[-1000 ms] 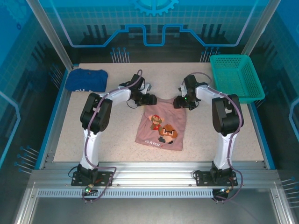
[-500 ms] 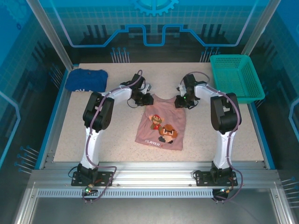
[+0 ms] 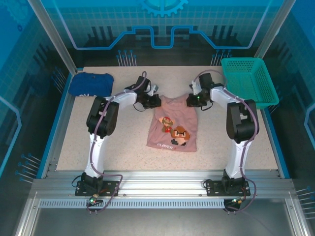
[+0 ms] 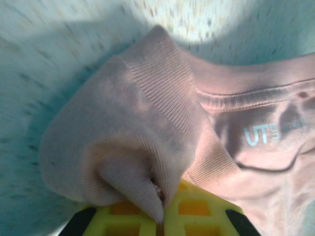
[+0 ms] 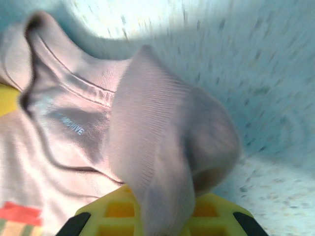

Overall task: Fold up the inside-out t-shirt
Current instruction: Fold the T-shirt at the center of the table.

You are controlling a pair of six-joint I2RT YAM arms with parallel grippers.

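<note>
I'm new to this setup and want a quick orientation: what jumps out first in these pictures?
A pink t-shirt with a pixel-game print lies in the middle of the table. The left gripper and right gripper each pinch a bunch of its fabric beside the collar, at its far edge. A dark blue garment sits folded in the far left corner, and a green basket stands at the far right.
</note>
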